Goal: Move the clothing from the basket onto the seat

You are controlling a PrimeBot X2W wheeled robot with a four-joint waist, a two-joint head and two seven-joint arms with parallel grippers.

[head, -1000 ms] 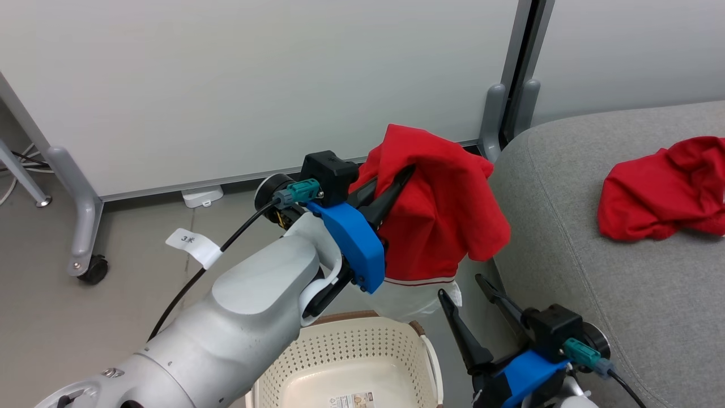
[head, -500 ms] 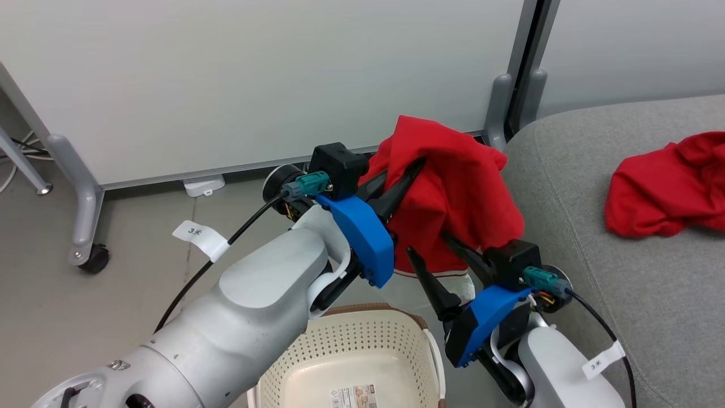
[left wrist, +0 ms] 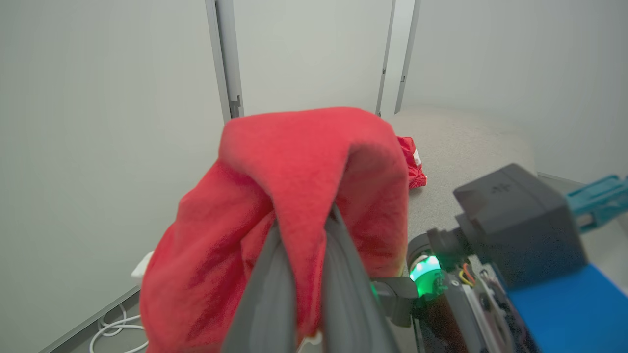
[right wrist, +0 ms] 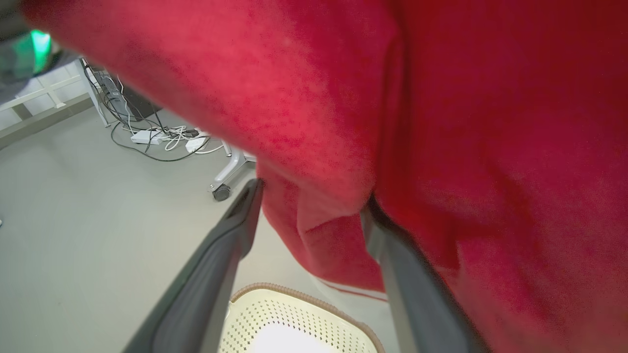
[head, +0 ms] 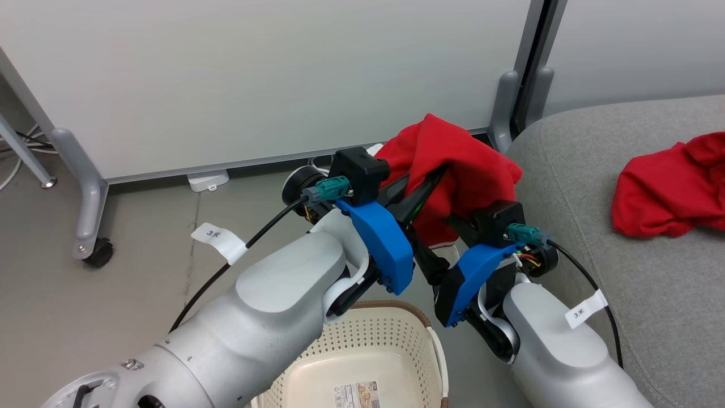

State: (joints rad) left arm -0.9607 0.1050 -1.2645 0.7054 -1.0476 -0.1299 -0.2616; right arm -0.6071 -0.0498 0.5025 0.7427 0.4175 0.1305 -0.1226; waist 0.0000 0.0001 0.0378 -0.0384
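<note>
The left arm reached forward and up across the middle of the head view. Its pale forearm rose from the lower left, and its blue wrist mount was tilted toward the large, light grey upholstered seat (head: 651, 283). The left gripper (head: 433, 175) was pressed together on a soft, bright red fabric garment (head: 470, 170). It pinched a fold near the top, so the cloth draped over both dark fingers (left wrist: 343, 284) and hung down on either side, clear of the grey floor (head: 113, 317).

The right arm came up from the lower right, bent at the wrist, with its forearm just beside the seat's rounded edge. The right gripper (right wrist: 314, 193) pointed up under the hanging cloth with its fingers spread wide. A lower fold with a thin white stripe hung between them; whether either finger touched it could not be told.

The cream-white perforated plastic basket (head: 362, 340) with a brown woven-look rim stood on the floor below both wrists, a label sticker (head: 354, 394) on its bottom. A second red garment (head: 668, 192) lay crumpled on the seat, well apart from both grippers.
</note>
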